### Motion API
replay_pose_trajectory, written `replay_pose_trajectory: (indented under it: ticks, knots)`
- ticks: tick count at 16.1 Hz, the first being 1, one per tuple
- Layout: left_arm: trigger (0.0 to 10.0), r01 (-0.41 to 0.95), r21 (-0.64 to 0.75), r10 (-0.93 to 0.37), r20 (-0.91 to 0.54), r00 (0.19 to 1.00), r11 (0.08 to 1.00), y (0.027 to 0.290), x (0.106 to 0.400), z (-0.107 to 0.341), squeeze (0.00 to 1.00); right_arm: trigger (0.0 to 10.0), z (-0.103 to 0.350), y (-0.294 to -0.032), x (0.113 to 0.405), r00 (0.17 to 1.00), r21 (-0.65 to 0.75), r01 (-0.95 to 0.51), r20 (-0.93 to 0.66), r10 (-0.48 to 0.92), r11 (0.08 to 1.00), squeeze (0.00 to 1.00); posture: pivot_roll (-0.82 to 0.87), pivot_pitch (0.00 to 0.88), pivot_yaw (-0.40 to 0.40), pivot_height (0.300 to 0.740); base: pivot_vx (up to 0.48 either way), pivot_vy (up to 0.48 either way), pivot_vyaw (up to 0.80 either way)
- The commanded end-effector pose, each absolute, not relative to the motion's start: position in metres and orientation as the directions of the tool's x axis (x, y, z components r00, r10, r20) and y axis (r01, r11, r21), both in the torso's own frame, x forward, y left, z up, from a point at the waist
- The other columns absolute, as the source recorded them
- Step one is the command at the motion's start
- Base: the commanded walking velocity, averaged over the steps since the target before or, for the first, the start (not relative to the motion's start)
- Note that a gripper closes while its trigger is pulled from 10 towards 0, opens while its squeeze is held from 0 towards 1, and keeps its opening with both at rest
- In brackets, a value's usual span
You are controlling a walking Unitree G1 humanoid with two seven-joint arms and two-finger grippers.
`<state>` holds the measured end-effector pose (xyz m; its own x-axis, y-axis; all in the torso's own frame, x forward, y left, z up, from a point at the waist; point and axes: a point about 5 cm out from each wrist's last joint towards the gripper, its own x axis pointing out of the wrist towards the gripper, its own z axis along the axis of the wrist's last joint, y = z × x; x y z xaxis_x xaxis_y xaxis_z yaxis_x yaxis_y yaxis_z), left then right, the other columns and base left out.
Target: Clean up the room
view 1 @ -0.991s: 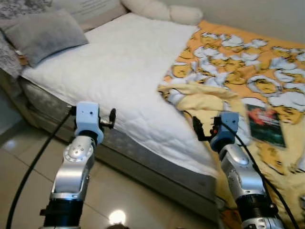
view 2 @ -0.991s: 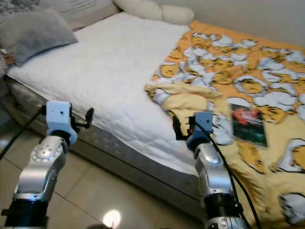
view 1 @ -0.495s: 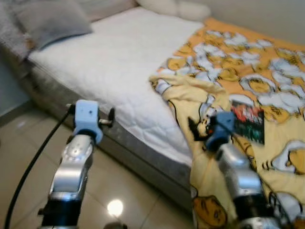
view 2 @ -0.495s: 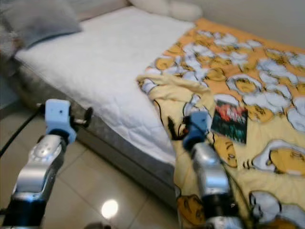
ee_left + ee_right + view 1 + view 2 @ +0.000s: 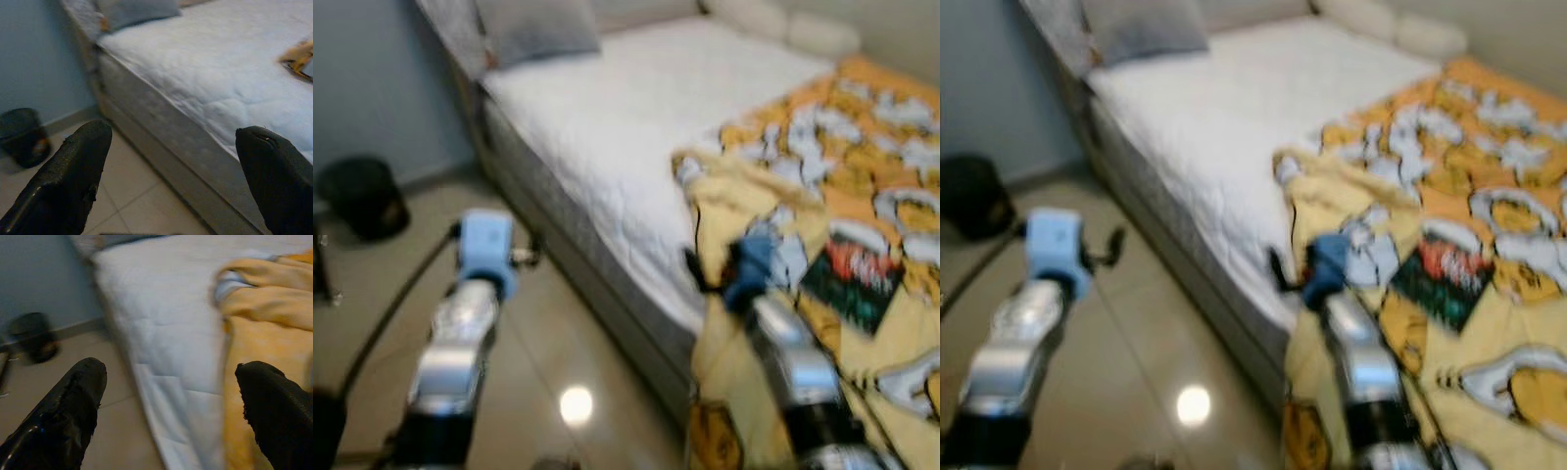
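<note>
Left gripper (image 5: 173,171): fingers spread wide, nothing between them, held over the tiled floor (image 5: 533,362) at lower left of the left eye view, beside the bed's near edge. In its wrist view the two black fingertips frame the grey side of the mattress (image 5: 186,142) and the white quilted top.

Right gripper (image 5: 168,406): fingers likewise spread, empty, held at centre frame of the left eye view just at the bed's edge, where the yellow blanket (image 5: 744,211) meets the white sheet (image 5: 636,127). Its wrist view shows the folded blanket edge lying on the white sheet, with the blanket hanging down the bed's side.

Head views are blurred. Bed runs from upper centre to the right edge. White sheet covers the upper-left part; yellow-orange blanket with a white and yellow cartoon print covers the right part, its corner bunched and folded at centre frame.

A dark book or magazine (image 5: 850,279) with red and green cover lies flat on the blanket at centre right, just beyond the right gripper.

Grey pillow (image 5: 536,27) at top of frame, at the bed's head. Pale cushions (image 5: 788,24) at upper right against the wall.

Dark round bin (image 5: 362,196) stands on the floor at far left, near the blue-grey wall (image 5: 372,88), well apart from the bed. A bright light reflection sits on the tiles at lower centre.
</note>
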<state>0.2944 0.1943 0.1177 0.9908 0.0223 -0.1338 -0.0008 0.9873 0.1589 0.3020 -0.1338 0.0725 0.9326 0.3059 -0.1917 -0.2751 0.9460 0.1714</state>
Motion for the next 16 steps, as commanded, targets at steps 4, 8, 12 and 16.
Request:
replay_pose_trajectory:
  ticks: [4, 8, 12, 16]
  knots:
    - [10.0, 0.036, 0.162, -0.015, -0.131, 0.991, 0.986, 0.185, 0.295, 0.118, 0.84, 10.0, 0.072, -0.146, 0.301, 0.943, 0.158, -0.234, -0.202, 0.263, 0.959, 1.00, 0.04, 0.000, -0.024, 0.740, 0.000, -0.382, 0.57]
    - [10.0, 0.055, 0.163, -0.033, -0.138, 0.990, 0.985, 0.183, 0.294, 0.115, 0.82, 10.0, 0.068, -0.148, 0.300, 0.946, 0.153, -0.213, -0.215, 0.243, 0.965, 1.00, 0.04, 0.000, -0.023, 0.740, 0.000, -0.184, 0.00]
    - [10.0, 0.100, 0.174, -0.074, -0.148, 0.986, 0.980, 0.178, 0.292, 0.114, 0.77, 10.0, 0.066, -0.148, 0.300, 0.946, 0.157, -0.202, -0.223, 0.234, 0.967, 0.00, 0.05, 0.000, -0.025, 0.740, 0.000, 0.000, 0.00]
    - [10.0, 0.223, 0.218, -0.187, -0.171, 0.967, 0.950, 0.168, 0.287, 0.111, 0.77, 10.0, 0.061, -0.157, 0.305, 0.947, 0.162, -0.080, -0.295, 0.125, 0.984, 0.00, 0.05, 0.000, -0.025, 0.740, 0.000, 0.000, 0.00]
